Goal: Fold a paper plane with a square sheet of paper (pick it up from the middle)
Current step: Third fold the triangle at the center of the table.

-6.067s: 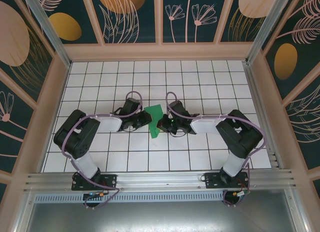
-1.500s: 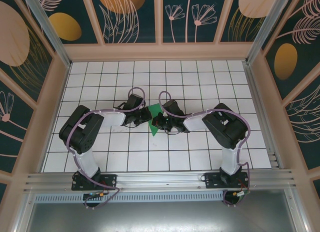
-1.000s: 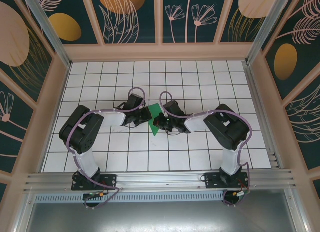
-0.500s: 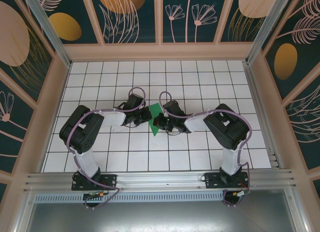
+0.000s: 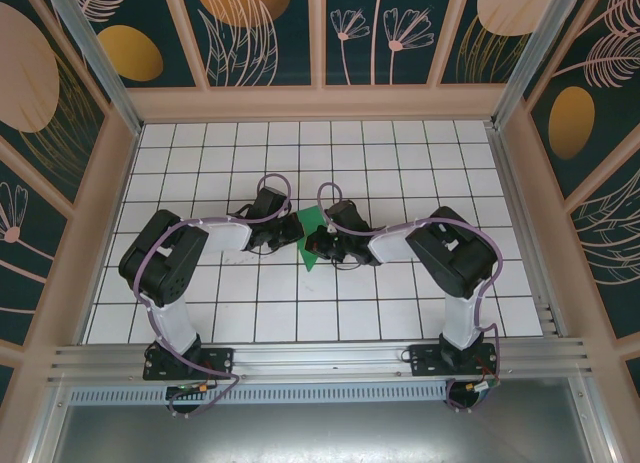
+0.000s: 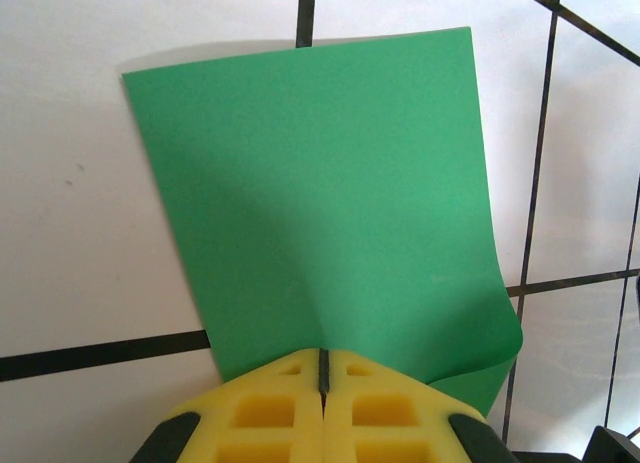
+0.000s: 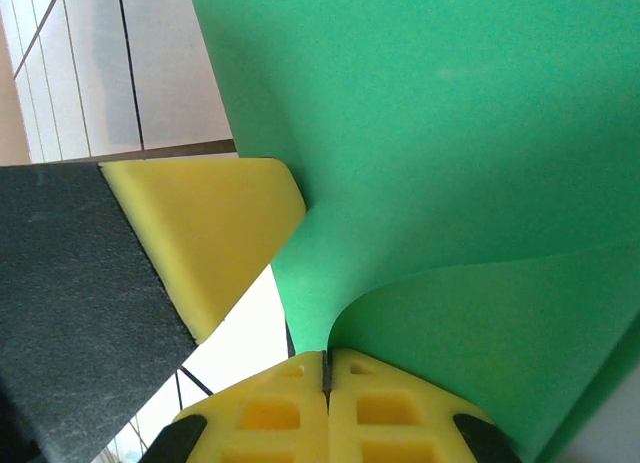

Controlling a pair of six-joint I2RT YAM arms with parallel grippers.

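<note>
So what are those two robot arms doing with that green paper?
They are folding a green sheet of paper in the middle of the tiled table. The left gripper and the right gripper are each pinched shut on an edge of it. The sheet is bent over, with one part curling up. It does not look like a plane yet.

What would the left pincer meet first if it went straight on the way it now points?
The thin bright-green square sheet of paper: the shut left pincer seems to pinch its near edge. Behind the sheet lies the white tiled table; depth is unclear.
</note>
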